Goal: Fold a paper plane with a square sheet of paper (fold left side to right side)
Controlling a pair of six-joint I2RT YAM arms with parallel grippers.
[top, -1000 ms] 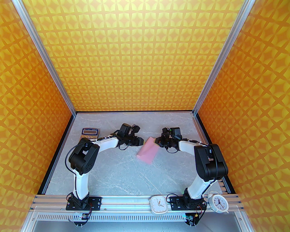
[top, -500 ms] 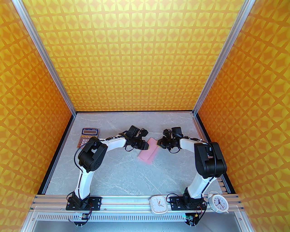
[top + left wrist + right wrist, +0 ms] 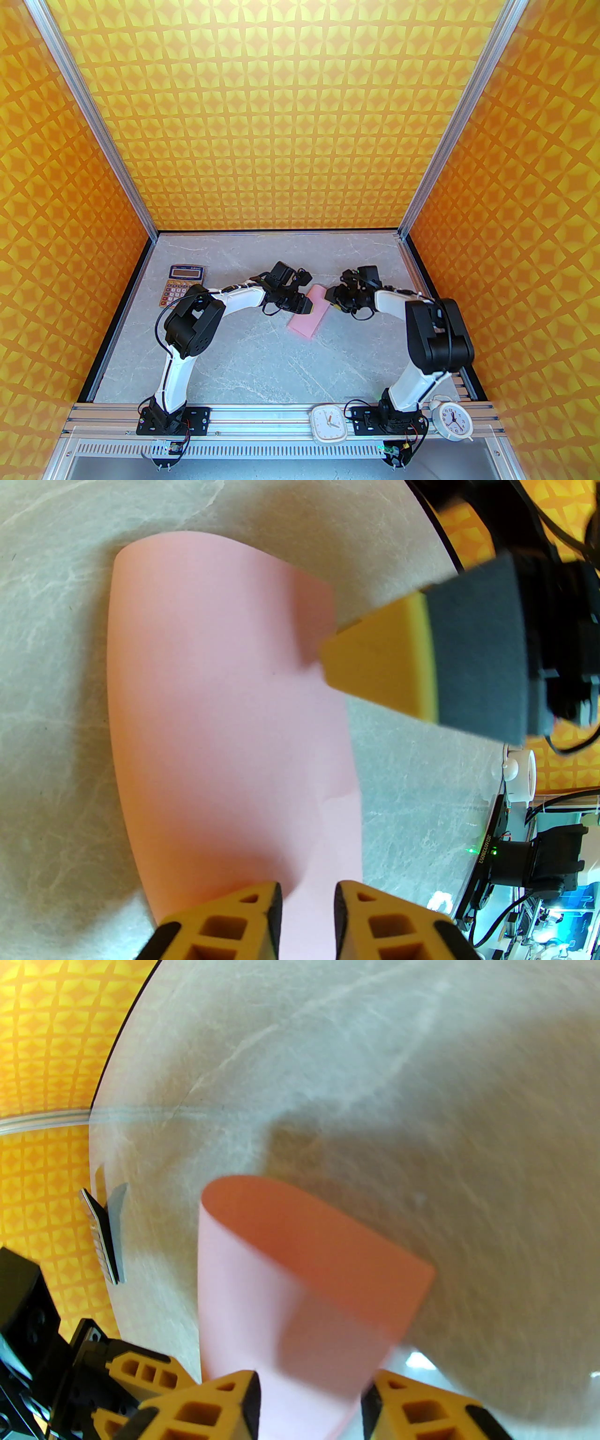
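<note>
The left gripper (image 3: 307,895) holds its yellow fingertips (image 3: 262,902) a narrow gap apart, over the near end of the thin pale-pink sheet of paper (image 3: 225,714). Whether they touch it cannot be told. The right gripper (image 3: 311,1384) has its jaws spread wider, and the sheet's end lies loosely between them, not pinched. Seen from above, the sheet of paper (image 3: 309,318) lies doubled over into a narrow strip on the grey marbled table (image 3: 262,365), between the two grippers.
</note>
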